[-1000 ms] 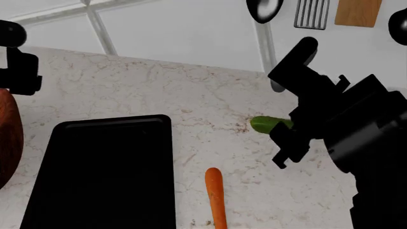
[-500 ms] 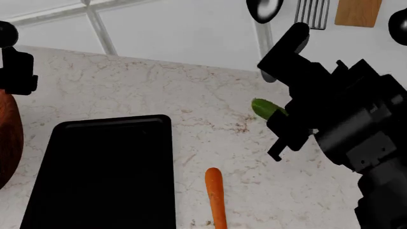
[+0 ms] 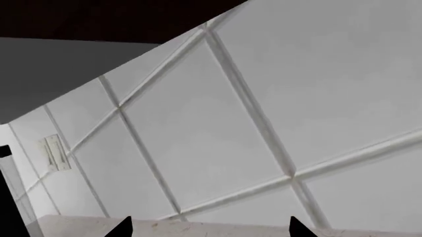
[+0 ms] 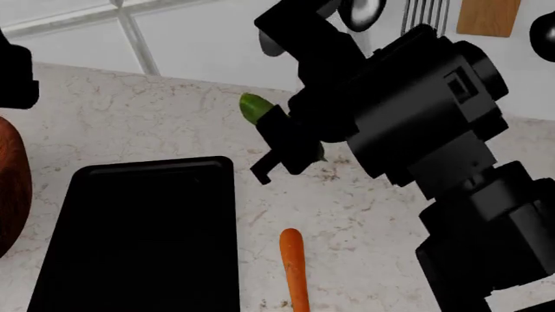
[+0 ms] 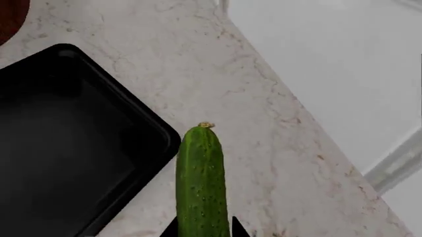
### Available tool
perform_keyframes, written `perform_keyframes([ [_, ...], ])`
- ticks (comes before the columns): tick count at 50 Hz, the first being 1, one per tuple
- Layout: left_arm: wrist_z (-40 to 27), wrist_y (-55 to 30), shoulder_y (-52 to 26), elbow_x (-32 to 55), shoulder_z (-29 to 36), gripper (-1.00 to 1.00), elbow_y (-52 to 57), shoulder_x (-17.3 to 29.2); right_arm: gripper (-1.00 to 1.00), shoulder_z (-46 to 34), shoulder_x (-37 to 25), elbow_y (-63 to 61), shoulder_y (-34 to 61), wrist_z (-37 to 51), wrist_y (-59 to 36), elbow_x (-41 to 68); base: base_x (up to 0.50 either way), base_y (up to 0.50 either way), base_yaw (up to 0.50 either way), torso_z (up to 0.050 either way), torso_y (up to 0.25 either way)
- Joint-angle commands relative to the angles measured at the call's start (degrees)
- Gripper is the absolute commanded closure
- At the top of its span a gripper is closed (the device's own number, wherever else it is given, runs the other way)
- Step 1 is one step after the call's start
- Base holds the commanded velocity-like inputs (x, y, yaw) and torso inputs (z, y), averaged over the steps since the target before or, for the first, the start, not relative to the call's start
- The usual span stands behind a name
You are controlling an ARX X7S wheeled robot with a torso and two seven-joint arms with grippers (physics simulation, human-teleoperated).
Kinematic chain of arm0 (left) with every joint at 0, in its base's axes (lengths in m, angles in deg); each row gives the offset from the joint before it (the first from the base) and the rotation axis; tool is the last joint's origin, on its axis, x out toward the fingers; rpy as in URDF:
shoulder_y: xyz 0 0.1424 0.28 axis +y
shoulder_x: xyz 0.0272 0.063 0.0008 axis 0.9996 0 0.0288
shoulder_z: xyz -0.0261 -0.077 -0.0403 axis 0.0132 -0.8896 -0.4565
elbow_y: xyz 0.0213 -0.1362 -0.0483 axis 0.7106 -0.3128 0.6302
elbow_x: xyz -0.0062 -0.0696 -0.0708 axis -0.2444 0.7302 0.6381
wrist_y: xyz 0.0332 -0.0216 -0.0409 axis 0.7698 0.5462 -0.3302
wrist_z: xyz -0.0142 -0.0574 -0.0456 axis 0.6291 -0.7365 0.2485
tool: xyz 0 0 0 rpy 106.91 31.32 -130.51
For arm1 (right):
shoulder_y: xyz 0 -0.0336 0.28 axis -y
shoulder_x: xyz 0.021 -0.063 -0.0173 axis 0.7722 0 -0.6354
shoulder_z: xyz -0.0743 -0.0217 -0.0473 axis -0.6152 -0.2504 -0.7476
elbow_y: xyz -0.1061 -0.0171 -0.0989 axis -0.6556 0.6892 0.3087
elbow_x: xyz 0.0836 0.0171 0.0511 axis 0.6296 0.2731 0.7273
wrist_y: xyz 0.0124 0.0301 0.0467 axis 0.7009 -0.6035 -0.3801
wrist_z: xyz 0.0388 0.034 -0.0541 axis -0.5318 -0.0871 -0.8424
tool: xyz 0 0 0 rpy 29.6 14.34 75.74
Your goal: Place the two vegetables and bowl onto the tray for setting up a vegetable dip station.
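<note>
Black and bulky, the right gripper (image 4: 275,140) has swung up and leftward since a second ago, carrying the cucumber (image 4: 253,107) off the counter (image 4: 156,123) where it lay beside the arm. Its jaws are clamped around the cucumber's middle, and one tip juts out past the fingers, above the bare marble just off the tray's (image 4: 139,234) far right corner. The carrot (image 4: 294,266) lies unmoved on the counter right of the tray. The bowl (image 4: 13,188) shows at the left edge. The left gripper (image 3: 207,229) shows only two fingertips with a wide gap between them, facing the tiled wall (image 3: 264,98).
</note>
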Motion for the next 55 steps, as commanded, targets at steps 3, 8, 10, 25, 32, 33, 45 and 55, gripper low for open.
perform_keyframes([
  [3, 0.82, -5.73, -0.54, -0.23, -3.29, -1.0, 6.39, -1.4, 1.0, 6.19, 10.82, 9.65, 3.49, -0.91, -0.79, 0.63, 0.0, 0.0, 0.0, 0.0, 0.0],
  [8, 0.9, -5.71, 0.13, -0.03, -3.98, -1.0, 7.06, -1.27, 1.0, 5.15, 13.67, 15.13, 4.57, -1.44, 2.7, 0.29, 0.0, 0.0, 0.0, 0.0, 0.0],
  [10, 1.02, -4.31, 1.06, -0.07, -4.02, -1.0, 6.4, -0.92, 1.0, 3.24, 14.61, 18.56, 5.31, -1.0, 5.36, 2.58, 0.0, 0.0, 0.0, 0.0, 0.0],
  [25, 1.07, -6.64, 0.2, 0.53, -5.08, -1.0, 7.96, -0.52, 1.0, -33.69, 14.66, 28.73, 11.97, 8.73, 22.09, 45.62, 0.0, 0.0, 0.0, 0.0, 0.0],
  [32, 1.12, -3.72, 1.69, 0.46, -5.21, -1.0, 6.52, -0.3, 1.0, -38.34, 14.66, 29.06, 12.45, 9.42, 23.6, 49.87, 0.0, 0.0, 0.0, 0.0, 0.0],
  [33, 1.13, -3.84, 1.65, 0.5, -5.18, -1.0, 6.63, -0.26, 1.0, -38.82, 14.66, 29.66, 12.25, 9.33, 23.95, 50.04, 0.0, 0.0, 0.0, 0.0, 0.0],
  [45, 0.95, -4.53, 2.0, 0.83, -5.55, -1.0, 7.3, -0.36, 1.0, -40.43, 14.67, 29.92, 9.82, 9.99, 25.23, 50.92, 0.0, 0.0, 0.0, 0.0, 0.0],
  [55, 0.97, -3.47, 3.07, 0.92, -6.08, -1.0, 7.1, 0.11, 1.0, -40.63, 14.67, 28.58, 8.76, 9.5, 24.62, 50.27, 0.0, 0.0, 0.0, 0.0, 0.0],
])
